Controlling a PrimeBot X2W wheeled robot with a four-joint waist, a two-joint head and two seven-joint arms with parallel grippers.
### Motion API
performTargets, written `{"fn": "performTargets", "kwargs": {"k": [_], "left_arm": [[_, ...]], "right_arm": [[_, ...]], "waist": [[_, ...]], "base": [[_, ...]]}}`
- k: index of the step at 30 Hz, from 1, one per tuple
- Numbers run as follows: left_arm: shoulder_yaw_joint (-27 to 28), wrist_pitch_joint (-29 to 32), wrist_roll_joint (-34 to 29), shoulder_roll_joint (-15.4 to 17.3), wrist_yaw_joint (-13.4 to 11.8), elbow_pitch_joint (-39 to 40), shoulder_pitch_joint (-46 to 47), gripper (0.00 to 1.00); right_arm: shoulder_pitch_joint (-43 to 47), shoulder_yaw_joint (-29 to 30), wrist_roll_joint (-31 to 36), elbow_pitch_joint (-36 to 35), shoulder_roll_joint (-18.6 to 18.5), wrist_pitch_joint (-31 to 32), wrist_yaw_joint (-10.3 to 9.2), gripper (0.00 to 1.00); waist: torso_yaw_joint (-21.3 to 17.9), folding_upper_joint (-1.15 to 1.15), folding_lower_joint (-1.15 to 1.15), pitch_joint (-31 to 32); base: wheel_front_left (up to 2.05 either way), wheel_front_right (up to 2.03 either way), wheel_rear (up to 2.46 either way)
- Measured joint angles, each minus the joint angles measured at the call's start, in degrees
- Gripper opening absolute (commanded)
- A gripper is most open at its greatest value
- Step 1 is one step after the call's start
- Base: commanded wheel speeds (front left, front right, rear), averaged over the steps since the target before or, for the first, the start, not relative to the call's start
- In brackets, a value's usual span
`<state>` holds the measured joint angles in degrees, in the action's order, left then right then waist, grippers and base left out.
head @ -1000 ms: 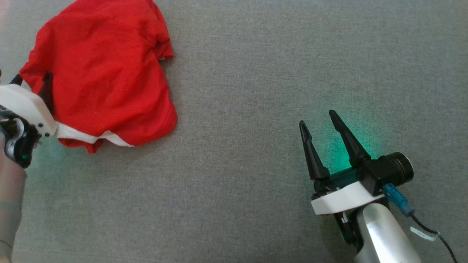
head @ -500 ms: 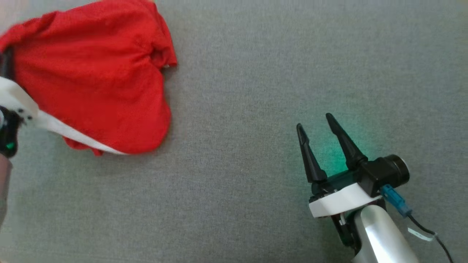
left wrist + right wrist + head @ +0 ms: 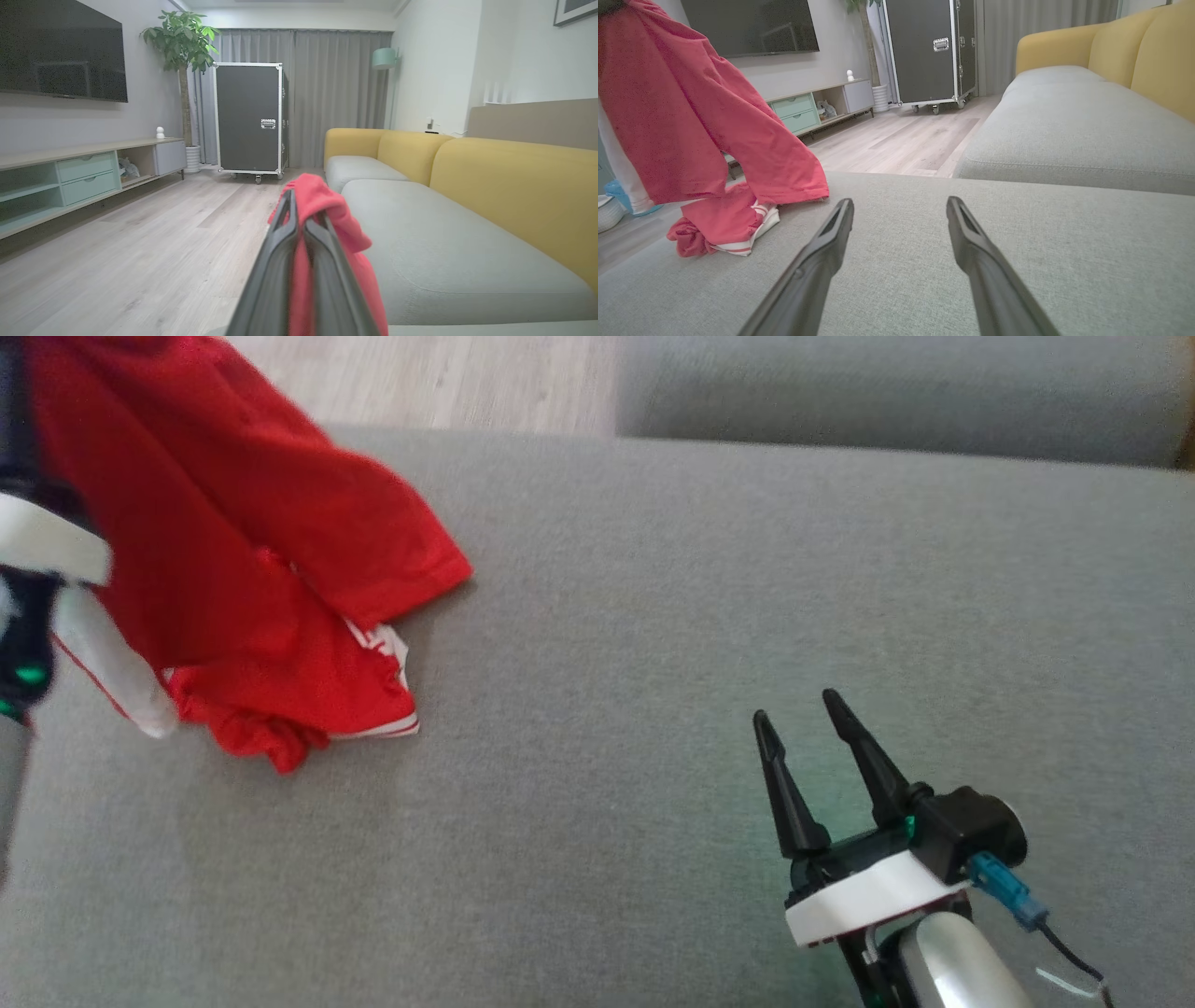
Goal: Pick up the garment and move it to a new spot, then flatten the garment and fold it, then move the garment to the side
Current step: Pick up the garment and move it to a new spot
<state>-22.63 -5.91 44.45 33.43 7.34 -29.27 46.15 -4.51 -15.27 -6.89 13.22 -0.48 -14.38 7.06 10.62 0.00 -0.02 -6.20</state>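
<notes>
Left wrist view: the left jaws are clamping together on a fold of the red garment (image 3: 327, 205). The cloth is bunching over the tips of the two dark fingers (image 3: 275, 270) and trailing down between them and along their right side. Past the tips, the grey sofa seat (image 3: 444, 242) is running away to the right under a yellow backrest (image 3: 514, 186). A wooden floor (image 3: 163, 242) is stretching left toward a low cabinet (image 3: 84, 168), a wall television (image 3: 60, 51) and a potted plant (image 3: 182, 28). A black wheeled case (image 3: 247, 116) is standing before grey curtains (image 3: 336, 93).

Head view: the garment is hanging from the upper left corner, beside the white housing (image 3: 47, 546) of the left arm. Its upper part is hanging in the air and its lower end is resting in a crumpled heap on the left side of the seat, with white-striped trim showing at the heap's right edge. A white strip of the garment is dangling at the far left. The right jaws are standing apart at the lower right, holding nothing. Their two fingers (image 3: 789, 793) are pointing up the picture over the seat, well apart from the garment.

Right wrist view: the right fingers are standing wide apart with seat fabric showing between them. The garment is hanging at the left, its heap lying near the seat's edge with the floor beyond.
</notes>
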Motion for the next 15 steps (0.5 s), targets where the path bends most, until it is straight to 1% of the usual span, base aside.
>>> {"fn": "performTargets", "kwargs": {"k": [3,5,10,15], "left_arm": [[-1.5,1.7,0.0,-0.1,-1.6,6.2,-3.0,0.0],[-2.6,3.1,0.0,-0.8,-2.9,10.5,-4.9,0.0],[-5.9,5.9,0.4,-4.6,-6.5,19.8,-7.4,0.0],[-9.2,6.9,-0.5,-8.3,-8.6,24.2,-7.7,0.0]], "right_arm": [[0.3,-0.5,-0.6,-0.1,0.0,0.0,0.0,1.0],[0.3,-0.4,-1.0,-0.2,0.0,0.0,0.0,1.0],[0.2,-0.6,-1.7,-1.1,0.0,0.0,0.0,1.0],[-1.2,-1.1,-2.8,-2.5,0.0,0.0,0.0,1.0]], "waist": [[-1.0,0.0,0.0,1.6],[-2.2,0.0,0.0,2.2],[-5.8,0.0,0.01,2.6],[-10.7,0.0,0.01,1.9]], "base": [[0.0,0.0,0.0],[0.0,0.0,0.0],[0.0,0.0,0.0],[0.0,0.0,0.0]]}}
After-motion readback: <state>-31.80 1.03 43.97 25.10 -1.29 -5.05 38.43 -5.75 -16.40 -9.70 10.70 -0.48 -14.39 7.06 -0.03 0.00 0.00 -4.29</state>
